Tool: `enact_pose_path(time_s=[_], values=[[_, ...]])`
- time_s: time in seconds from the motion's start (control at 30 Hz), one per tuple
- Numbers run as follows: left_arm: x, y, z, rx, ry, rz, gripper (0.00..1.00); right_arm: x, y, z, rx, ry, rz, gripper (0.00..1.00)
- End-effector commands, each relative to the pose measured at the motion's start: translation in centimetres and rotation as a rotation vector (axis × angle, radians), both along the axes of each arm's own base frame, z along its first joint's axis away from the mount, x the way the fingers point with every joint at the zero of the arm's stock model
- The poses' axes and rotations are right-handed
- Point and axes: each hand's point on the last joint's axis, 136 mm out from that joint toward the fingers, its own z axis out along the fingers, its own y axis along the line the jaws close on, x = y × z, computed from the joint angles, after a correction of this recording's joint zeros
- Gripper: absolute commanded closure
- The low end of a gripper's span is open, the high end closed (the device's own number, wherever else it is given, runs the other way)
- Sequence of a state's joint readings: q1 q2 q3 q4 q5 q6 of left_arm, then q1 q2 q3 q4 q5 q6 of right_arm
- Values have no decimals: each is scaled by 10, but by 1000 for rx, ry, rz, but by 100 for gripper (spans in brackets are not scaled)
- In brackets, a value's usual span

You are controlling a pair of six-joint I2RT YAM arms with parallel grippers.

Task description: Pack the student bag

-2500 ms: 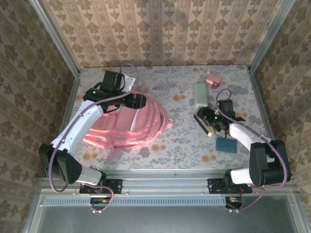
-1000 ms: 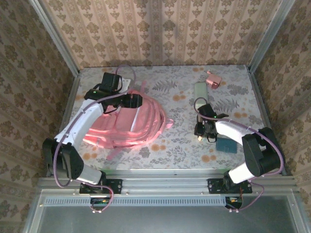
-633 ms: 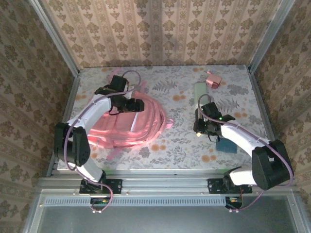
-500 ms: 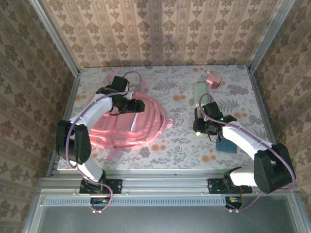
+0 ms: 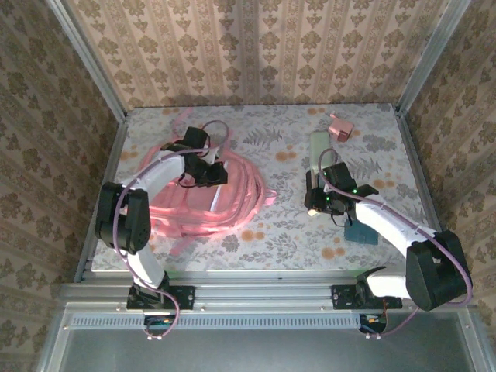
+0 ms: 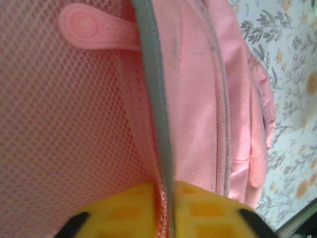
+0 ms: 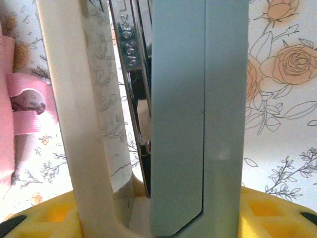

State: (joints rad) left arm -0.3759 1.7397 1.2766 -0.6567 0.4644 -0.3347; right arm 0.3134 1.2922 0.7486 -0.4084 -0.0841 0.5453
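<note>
We stretch our left arm [image 5: 159,167] forward and bend it inward at the wrist. The left gripper [image 5: 215,172] is pinched tight on an edge of the student bag [image 5: 232,203], its yellow pads [image 6: 203,208] nearly meeting. Our right arm [image 5: 387,221] reaches forward and to the left. The right gripper [image 5: 316,203] holds a stapler [image 7: 178,114], jaws half apart.

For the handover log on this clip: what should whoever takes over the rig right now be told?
Left gripper: shut, pinching a grey-edged seam of the student bag.
Right gripper: shut on a stapler, held to the right of the bag.
On the table: pale case, small pink box, dark teal pad.
Done: bag edge gripped, stapler in hand.
Left: open the bag, put in the stapler, probably then the loose items.
</note>
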Motion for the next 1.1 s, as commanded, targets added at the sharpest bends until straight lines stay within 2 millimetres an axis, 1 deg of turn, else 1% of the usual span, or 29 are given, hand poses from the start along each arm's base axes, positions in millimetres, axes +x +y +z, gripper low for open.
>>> enact_pose_path(time_s=[0.0, 0.1, 0.2, 0.27, 0.37, 0.43, 0.6, 0.7, 0.83, 0.97, 1.03, 1.07], values=[[-9, -15, 10, -47, 6, -58, 99, 4, 7, 2, 28, -22, 11, 49], [-7, -16, 43, -91, -58, -67, 100, 3, 7, 5, 29, -32, 21, 49], [-3, -8, 85, -179, -111, -46, 100, 3, 14, 14, 52, -58, 54, 49], [-2, -4, 116, -294, -130, -39, 100, 3, 22, 22, 72, -88, 79, 49], [-6, 0, 151, -390, -192, -59, 100, 2, 39, 36, 125, -138, 132, 49], [-8, 1, 162, -433, -213, -68, 100, 1, 53, 45, 163, -162, 170, 50], [-11, -3, 175, -578, -198, -70, 100, -2, 85, 63, 236, -184, 249, 50], [-10, -5, 191, -649, -223, -71, 100, -3, 100, 69, 292, -170, 258, 50], [-11, -7, 214, -699, -251, -89, 100, 0, 120, 78, 366, -171, 263, 50], [-10, -9, 230, -741, -265, -104, 100, 11, 136, 78, 430, -145, 219, 50], [-10, -10, 235, -761, -270, -110, 100, 17, 143, 74, 464, -118, 180, 50], [-10, -11, 237, -766, -272, -112, 100, 21, 148, 68, 475, -98, 162, 50]])
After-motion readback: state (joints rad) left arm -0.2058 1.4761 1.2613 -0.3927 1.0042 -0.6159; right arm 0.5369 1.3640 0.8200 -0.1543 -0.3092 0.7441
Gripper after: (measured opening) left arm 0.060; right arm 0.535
